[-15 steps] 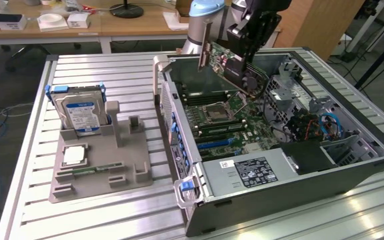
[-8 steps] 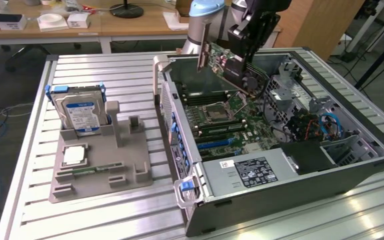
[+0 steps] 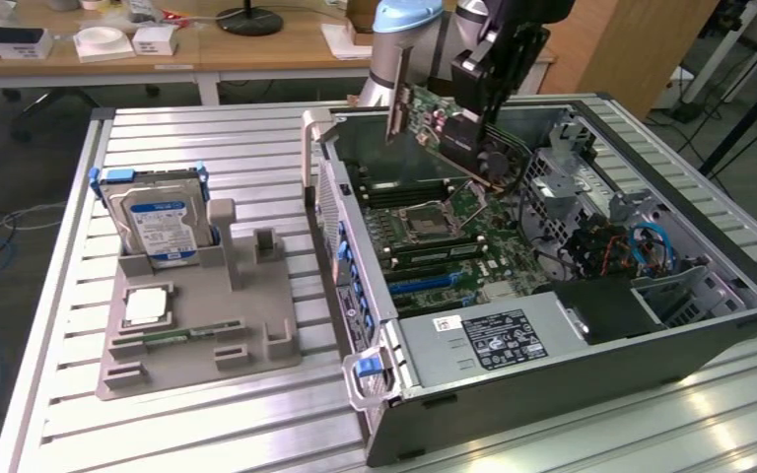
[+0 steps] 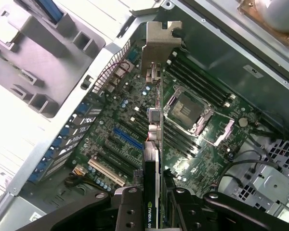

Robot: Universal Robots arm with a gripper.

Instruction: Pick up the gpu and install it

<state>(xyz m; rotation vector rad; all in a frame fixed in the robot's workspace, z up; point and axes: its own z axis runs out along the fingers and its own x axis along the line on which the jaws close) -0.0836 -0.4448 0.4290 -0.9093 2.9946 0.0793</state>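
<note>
Gripper (image 3: 491, 158) is pinched onto the gpu (image 3: 434, 123), one finger (image 4: 127, 211) on each flat face, so it's got a solid hold on the card. In the exterior view the card hangs tilted over the far end of the open computer case (image 3: 550, 384), above the motherboard (image 3: 457, 232) and not seated in anything. Green board side faces the exterior view's left, with the silver bracket on that end.

From the wrist view you see the gpu (image 4: 154, 139) edge-on, bracket pointing away from the gripper (image 4: 152, 202). It lines up between the blue slot (image 4: 127, 138) and the CPU socket (image 4: 188, 108).

Over on the exterior view's left, well away from the case, the hard drive (image 3: 162, 217) stands upright in the grey holder (image 3: 208, 325) on the slatted metal table (image 3: 194, 424). Power supply (image 3: 484, 340) sits at the near end of the case.
</note>
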